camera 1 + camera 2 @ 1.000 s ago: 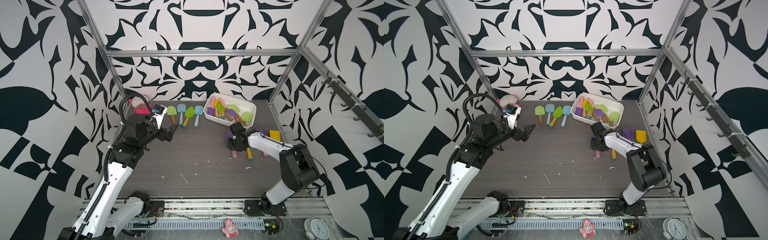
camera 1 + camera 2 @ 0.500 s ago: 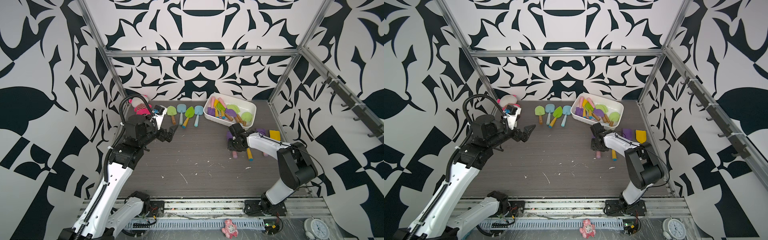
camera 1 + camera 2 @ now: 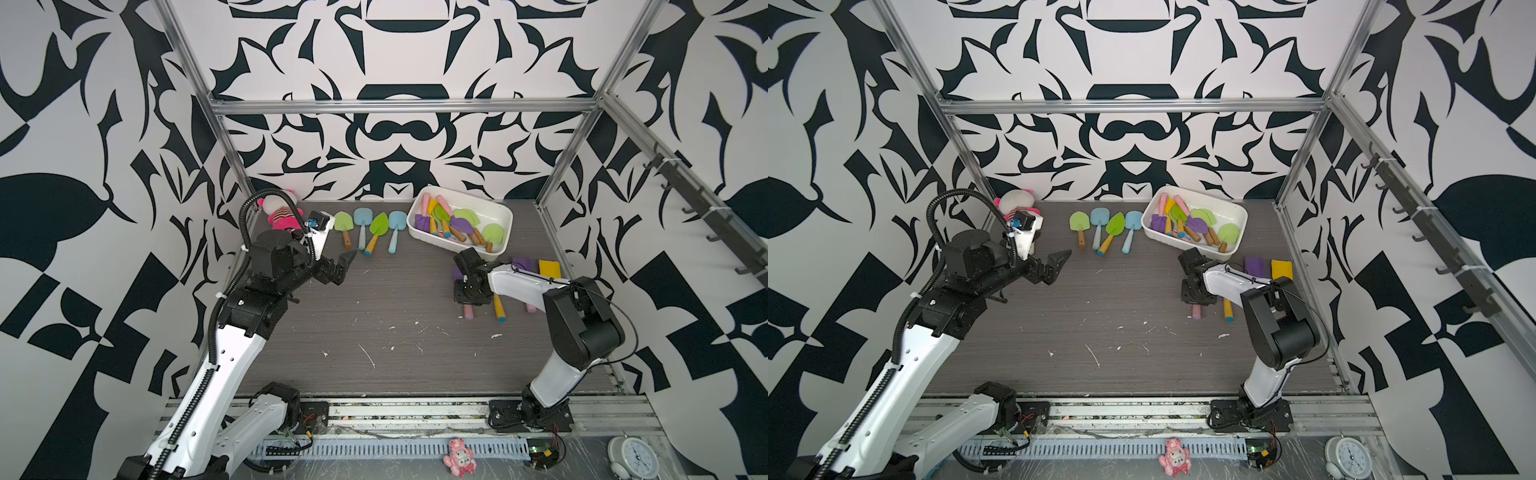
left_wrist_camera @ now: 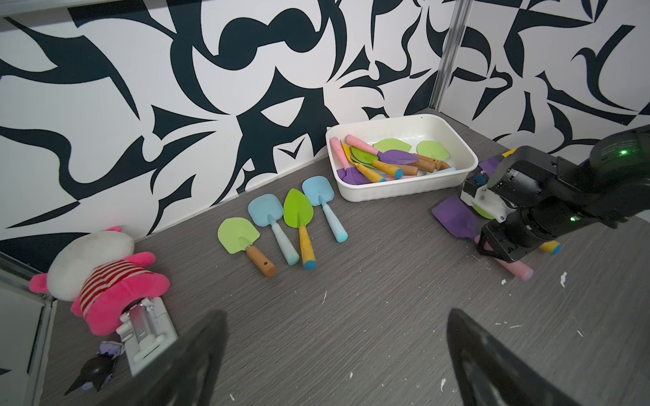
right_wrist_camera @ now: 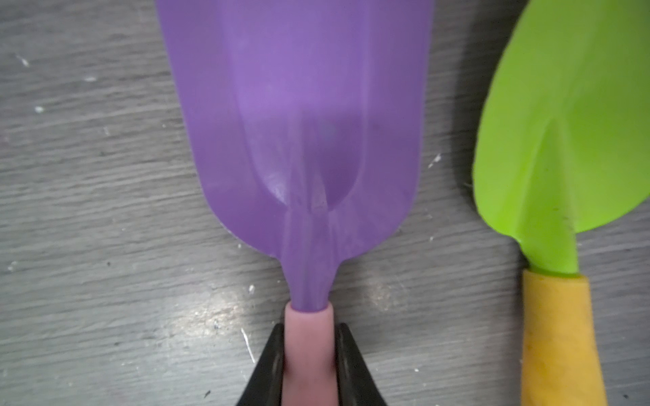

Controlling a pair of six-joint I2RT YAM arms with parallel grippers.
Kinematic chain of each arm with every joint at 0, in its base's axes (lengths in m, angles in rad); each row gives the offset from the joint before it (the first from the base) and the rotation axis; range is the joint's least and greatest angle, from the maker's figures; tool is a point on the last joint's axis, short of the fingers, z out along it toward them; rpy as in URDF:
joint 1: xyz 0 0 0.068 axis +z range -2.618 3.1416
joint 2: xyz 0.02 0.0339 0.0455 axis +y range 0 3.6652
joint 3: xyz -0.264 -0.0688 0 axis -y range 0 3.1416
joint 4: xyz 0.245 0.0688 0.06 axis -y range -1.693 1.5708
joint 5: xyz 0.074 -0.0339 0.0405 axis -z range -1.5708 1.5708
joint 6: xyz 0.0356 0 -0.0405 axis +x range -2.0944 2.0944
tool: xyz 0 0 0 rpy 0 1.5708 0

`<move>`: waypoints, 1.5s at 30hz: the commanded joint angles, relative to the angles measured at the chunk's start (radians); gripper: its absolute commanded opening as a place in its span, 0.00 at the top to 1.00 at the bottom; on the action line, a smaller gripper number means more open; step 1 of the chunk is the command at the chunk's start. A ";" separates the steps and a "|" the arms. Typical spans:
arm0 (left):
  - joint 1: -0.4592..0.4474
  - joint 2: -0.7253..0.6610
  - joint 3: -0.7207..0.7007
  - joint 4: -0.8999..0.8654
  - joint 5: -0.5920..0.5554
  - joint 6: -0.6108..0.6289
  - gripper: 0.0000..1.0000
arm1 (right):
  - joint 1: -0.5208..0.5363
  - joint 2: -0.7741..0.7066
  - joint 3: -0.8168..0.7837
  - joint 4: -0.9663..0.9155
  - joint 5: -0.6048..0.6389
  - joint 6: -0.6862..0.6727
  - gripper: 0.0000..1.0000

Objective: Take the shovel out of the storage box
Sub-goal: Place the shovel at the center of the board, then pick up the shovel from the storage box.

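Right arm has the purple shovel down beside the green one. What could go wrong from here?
1. The green shovel lies close beside the purple shovel. If the right gripper opens wide or pulls away sideways, its fingers might nudge the green one out of place.
2. The storage box sits just behind that wrist, so a careless lift could bump its rim and shift it.

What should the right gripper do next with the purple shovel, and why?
Probably open and let go. The right gripper is shut on the purple shovel, which seems to lie flat on the table, already outside the box, beside a green shovel. Nothing seems left but to release it.
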 commanded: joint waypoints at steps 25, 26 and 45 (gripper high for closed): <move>-0.001 -0.011 -0.012 0.009 -0.005 0.009 0.01 | -0.027 -0.148 0.244 -0.165 -0.012 -0.031 0.42; -0.001 -0.011 -0.011 0.007 -0.005 0.010 0.01 | -0.037 -0.137 0.272 -0.176 -0.018 -0.037 0.42; -0.001 -0.021 0.020 -0.039 -0.002 0.051 0.01 | -0.278 0.298 0.841 -0.307 -0.079 -0.140 0.45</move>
